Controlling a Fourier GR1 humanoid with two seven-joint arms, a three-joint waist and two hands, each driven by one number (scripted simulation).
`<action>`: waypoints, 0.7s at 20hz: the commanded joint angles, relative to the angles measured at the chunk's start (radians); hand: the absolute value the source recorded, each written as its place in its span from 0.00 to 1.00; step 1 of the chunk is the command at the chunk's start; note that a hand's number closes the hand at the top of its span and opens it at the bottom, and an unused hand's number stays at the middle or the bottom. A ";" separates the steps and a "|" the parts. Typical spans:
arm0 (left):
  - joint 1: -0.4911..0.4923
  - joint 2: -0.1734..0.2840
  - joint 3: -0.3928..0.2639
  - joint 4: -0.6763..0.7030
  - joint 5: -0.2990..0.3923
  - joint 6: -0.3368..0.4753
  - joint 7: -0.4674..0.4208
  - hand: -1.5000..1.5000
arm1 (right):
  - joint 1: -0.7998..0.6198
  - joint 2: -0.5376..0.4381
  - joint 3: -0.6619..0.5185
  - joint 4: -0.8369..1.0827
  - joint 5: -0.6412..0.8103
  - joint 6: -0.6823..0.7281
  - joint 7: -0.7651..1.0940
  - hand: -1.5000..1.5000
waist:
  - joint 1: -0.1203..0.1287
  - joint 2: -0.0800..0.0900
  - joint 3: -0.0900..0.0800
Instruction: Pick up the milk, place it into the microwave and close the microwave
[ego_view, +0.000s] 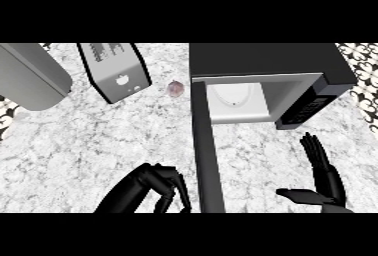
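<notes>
My right hand (322, 175) open, empty, near right; left hand (159, 190) curled, holding nothing visible. White milk carton (236, 97) inside black microwave (269, 62). Risk: swinging open door (207, 150) clips left hand.

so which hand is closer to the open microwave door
Left. The left hand is curled right beside the microwave door, on its left side. The right hand is open, farther off to the door's right.
</notes>
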 joint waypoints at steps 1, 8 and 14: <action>-0.111 0.000 -0.079 0.175 -0.063 0.066 -0.031 1.00 | 0.126 -0.021 0.024 -0.187 -0.037 0.101 0.027 0.00 | -0.008 0.002 -0.001; -0.220 0.000 -0.219 0.497 -0.093 0.237 -0.161 1.00 | 0.354 -0.090 0.055 -0.443 -0.086 0.171 0.015 0.00 | -0.002 0.009 0.000; -0.302 0.000 -0.356 0.705 -0.047 0.501 -0.352 1.00 | 0.428 -0.098 0.102 -0.630 -0.177 0.246 0.054 0.00 | -0.030 0.013 -0.002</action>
